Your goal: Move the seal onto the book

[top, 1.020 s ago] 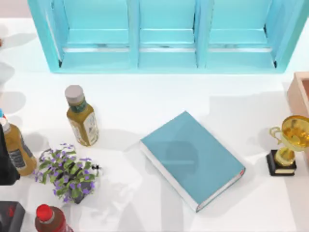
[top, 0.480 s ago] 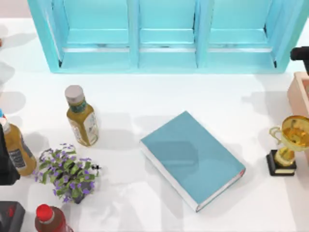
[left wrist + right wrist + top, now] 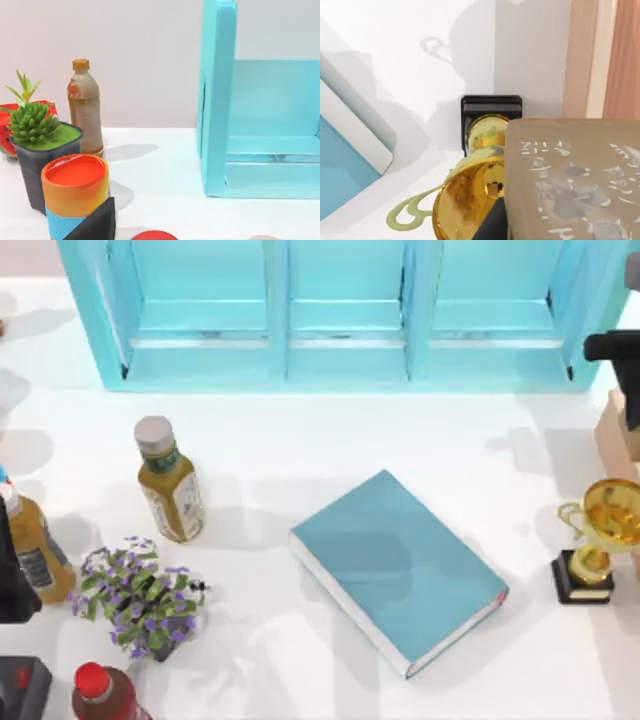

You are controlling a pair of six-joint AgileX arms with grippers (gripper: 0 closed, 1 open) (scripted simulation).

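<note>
The seal (image 3: 570,180) sits right under the right wrist camera above the trophy (image 3: 470,200), apparently carried by the right gripper (image 3: 625,365) at the tabletop's (image 3: 300,460) right edge; I cannot tell its fingers' state. Likely light, rigid wood, best held by its flat sides. The book (image 3: 398,568) lies mid-tabletop. Left arm parked at the left edge.

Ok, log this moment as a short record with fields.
seal: close under the right wrist camera, above the trophy
book: flat at the middle of the table, nothing on it
right gripper: at the right edge, over the wooden box
left arm: parked at the left edge
task status: seal not yet on the book
</note>
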